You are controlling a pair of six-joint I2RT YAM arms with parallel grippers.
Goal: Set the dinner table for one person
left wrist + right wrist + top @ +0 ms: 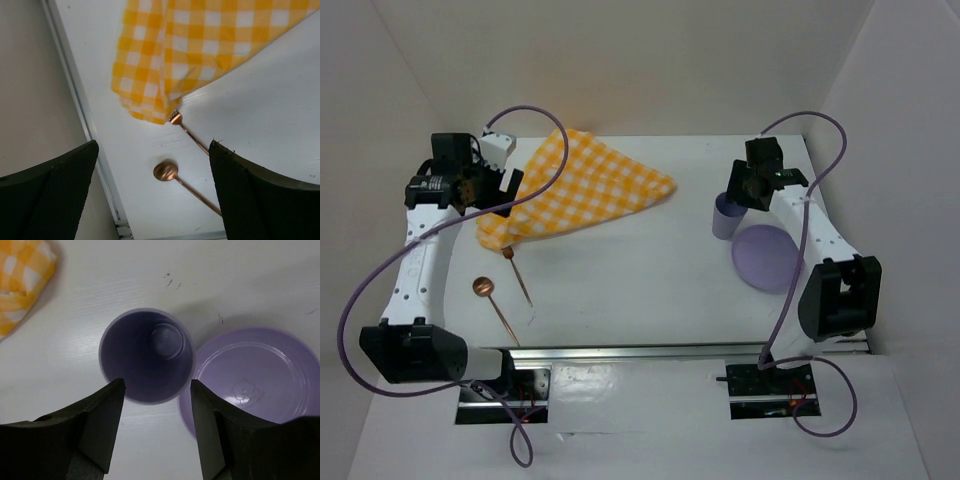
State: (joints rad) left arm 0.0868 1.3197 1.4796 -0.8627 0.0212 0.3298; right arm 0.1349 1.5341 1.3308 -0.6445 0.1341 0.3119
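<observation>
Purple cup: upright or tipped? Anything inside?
Upright, empty. Right wrist view looks straight down into the purple cup to a bare bottom; overhead it stands on the dinner table beside the purple plate.

A large, flat, white rectangular table (pixel 640 285) is seen lying level across the middle of the top view. It is enclosed by white walls (pixel 620 60) at its far side and at both flanks. A metal rail (pixel 650 352) is fitted along its near edge, and a left-edge rail (pixel 82 107) is shown in the left wrist view. The surface is matt and faintly grained, and a few small dark specks (pixel 170 282) are scattered on it.
</observation>
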